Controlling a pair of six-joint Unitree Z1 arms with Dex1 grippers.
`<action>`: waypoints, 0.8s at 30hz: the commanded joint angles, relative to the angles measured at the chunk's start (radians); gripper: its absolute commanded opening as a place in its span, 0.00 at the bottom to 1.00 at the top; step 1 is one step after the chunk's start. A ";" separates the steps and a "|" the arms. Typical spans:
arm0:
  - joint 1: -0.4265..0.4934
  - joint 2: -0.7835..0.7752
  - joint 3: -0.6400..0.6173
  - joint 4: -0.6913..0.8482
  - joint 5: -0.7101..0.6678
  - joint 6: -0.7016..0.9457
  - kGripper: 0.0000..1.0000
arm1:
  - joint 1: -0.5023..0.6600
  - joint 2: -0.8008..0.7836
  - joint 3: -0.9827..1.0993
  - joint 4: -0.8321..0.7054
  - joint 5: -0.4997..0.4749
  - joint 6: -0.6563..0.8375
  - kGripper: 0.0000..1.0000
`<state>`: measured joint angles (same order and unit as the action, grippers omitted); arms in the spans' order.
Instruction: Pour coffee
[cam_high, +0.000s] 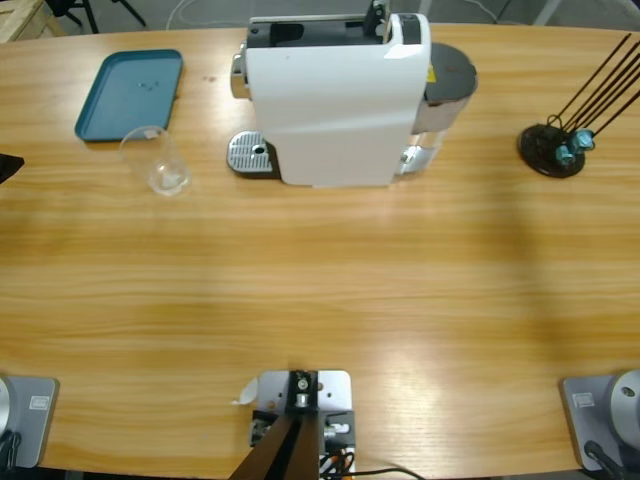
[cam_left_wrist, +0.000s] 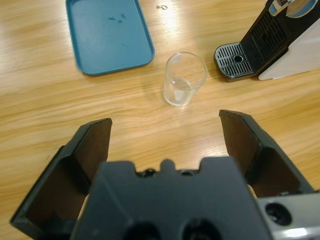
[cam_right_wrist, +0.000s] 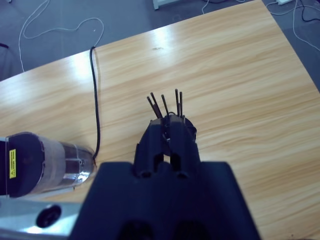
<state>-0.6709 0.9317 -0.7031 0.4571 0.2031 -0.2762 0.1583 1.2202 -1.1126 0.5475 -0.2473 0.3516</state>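
Left wrist view shows the left tool spread wide and empty, short of the clear glass standing upright on the tabletop between teal tray and coffee machine; likely light, slippery, fragile, best gripped mid-wall.

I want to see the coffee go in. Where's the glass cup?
In the high view the glass cup stands upright, left of the coffee machine, just below the blue tray.

Left tool hung over desk, jaws wide apart. Empty glass stood upright ahead, between teal tray and coffee machine's drip grate.
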 joint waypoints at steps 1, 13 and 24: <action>0.008 0.024 0.040 -0.013 0.002 0.008 0.93 | 0.060 -0.032 0.149 -0.031 0.046 0.017 0.60; 0.008 0.041 0.039 -0.015 -0.010 0.009 0.93 | 0.073 0.005 0.543 -0.443 0.011 0.081 0.61; 0.008 0.062 0.037 -0.017 -0.010 0.009 0.93 | 0.056 0.147 0.611 -0.610 -0.017 0.082 0.60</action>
<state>-0.6709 0.9597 -0.6989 0.4516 0.2024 -0.2762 0.2236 1.2957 -0.5695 -0.0095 -0.2320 0.4221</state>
